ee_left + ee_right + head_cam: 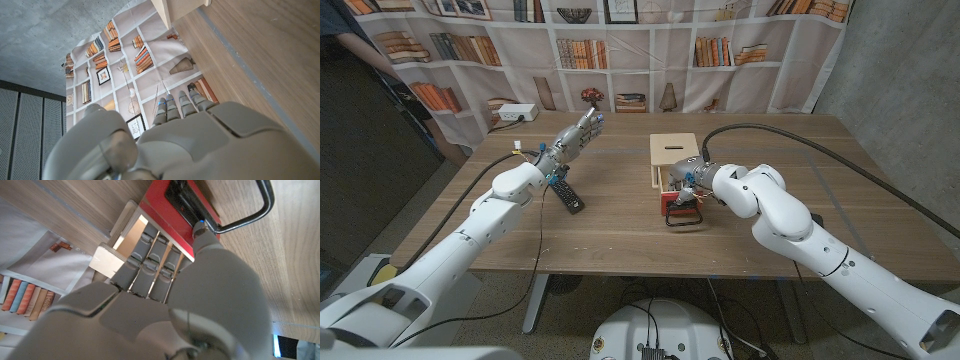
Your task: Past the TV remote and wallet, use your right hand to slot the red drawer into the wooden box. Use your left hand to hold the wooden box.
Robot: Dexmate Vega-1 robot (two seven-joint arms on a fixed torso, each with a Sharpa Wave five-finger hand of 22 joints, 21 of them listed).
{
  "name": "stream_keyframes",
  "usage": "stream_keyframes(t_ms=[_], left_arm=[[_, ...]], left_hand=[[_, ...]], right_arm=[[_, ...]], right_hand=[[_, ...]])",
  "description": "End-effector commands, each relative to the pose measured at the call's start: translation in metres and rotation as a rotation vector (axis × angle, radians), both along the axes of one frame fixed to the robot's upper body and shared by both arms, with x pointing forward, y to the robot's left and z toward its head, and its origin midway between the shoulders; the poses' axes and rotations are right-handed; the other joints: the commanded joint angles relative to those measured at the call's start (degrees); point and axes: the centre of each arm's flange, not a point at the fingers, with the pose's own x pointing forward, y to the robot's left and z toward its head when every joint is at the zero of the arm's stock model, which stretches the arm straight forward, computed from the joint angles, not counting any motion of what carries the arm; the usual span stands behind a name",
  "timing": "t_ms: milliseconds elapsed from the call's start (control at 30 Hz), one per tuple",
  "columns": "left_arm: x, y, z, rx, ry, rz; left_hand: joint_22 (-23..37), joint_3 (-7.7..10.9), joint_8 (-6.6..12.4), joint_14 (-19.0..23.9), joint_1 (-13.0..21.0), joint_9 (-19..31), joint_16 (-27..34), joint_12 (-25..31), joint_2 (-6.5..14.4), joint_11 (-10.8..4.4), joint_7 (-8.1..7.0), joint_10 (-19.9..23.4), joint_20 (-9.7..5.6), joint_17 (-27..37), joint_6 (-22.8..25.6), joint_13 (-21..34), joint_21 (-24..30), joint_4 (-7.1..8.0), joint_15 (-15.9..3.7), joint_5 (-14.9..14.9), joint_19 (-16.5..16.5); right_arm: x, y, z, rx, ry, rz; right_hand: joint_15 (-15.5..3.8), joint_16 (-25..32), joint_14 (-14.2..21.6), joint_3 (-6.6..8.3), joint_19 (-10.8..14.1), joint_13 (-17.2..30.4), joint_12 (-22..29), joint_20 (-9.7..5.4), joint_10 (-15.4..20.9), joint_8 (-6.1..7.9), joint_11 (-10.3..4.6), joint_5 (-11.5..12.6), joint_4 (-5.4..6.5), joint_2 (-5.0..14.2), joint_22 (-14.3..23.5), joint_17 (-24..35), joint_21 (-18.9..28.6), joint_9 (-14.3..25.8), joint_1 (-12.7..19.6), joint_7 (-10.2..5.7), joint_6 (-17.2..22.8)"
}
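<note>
The pale wooden box [673, 152] stands at the table's middle back, its opening [131, 229] facing the front. The red drawer [681, 206] with a black loop handle [261, 204] lies just in front of it, partly at the opening. My right hand [689, 180] grips the drawer's front panel, fingers [150, 260] reaching toward the opening. The black TV remote [567, 193] lies left of the box. My left hand [574, 136] hovers above the table behind the remote, well left of the box, fingers [180, 106] straight and holding nothing.
A white power strip [515, 113] sits at the back left of the table [620, 240]. A bookshelf-print backdrop [650, 45] hangs behind. A person's arm [360, 45] shows at the far left. A black cable [790, 135] loops over the table's right part.
</note>
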Motion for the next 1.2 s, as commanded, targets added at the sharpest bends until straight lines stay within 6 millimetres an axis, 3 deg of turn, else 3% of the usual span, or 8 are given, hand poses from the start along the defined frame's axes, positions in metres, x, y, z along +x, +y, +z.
stream_keyframes(t_ms=[33, 700, 1200], left_arm=[[0.004, -0.001, 0.002, 0.003, 0.000, -0.003], [0.005, -0.002, 0.002, 0.002, 0.003, -0.004], [0.003, -0.001, 0.000, -0.003, 0.006, 0.004]], left_hand=[[0.09, -0.61, -0.31, -0.20, 0.08, 0.24, -0.10, -0.01, 0.25, 0.02, 0.07, 0.08, -0.31, 0.10, 0.31, 0.30, -0.18, -0.05, 0.04, -0.22, -0.27], [0.09, -0.85, -0.29, -0.21, 0.15, 0.24, -0.10, -0.01, 0.32, -0.04, 0.05, 0.07, -0.22, 0.10, 0.36, 0.30, -0.21, -0.04, -0.03, -0.22, -0.39], [0.09, -1.02, -0.26, -0.22, 0.21, 0.24, -0.09, 0.01, 0.40, -0.03, 0.10, 0.11, -0.24, 0.10, 0.44, 0.30, -0.24, -0.03, -0.06, -0.23, -0.53]], right_arm=[[0.006, 0.002, 0.002, -0.005, -0.003, 0.005], [0.008, -0.002, 0.014, -0.011, -0.013, 0.001], [0.014, -0.001, 0.011, -0.006, 0.001, 0.000]], right_hand=[[-4.17, 0.43, 0.73, -0.46, 0.47, 0.44, 0.35, -7.43, 1.90, 0.21, -1.63, 0.53, -0.01, 2.81, -0.04, 0.02, 0.48, 0.10, 2.13, -1.88, 2.76], [-4.16, -0.02, 0.19, -0.50, -0.49, 0.76, 0.12, -7.45, 1.21, -0.25, -1.59, 0.65, 0.10, 3.08, -0.35, -0.14, 0.96, 0.07, 2.17, -2.05, 2.23], [-4.15, 0.02, 0.46, -0.61, -0.51, 0.69, 0.12, -7.36, 1.54, -0.28, -1.67, 0.76, 0.22, 3.12, -0.48, -0.15, 1.53, 0.06, 2.03, -2.19, 2.44]])
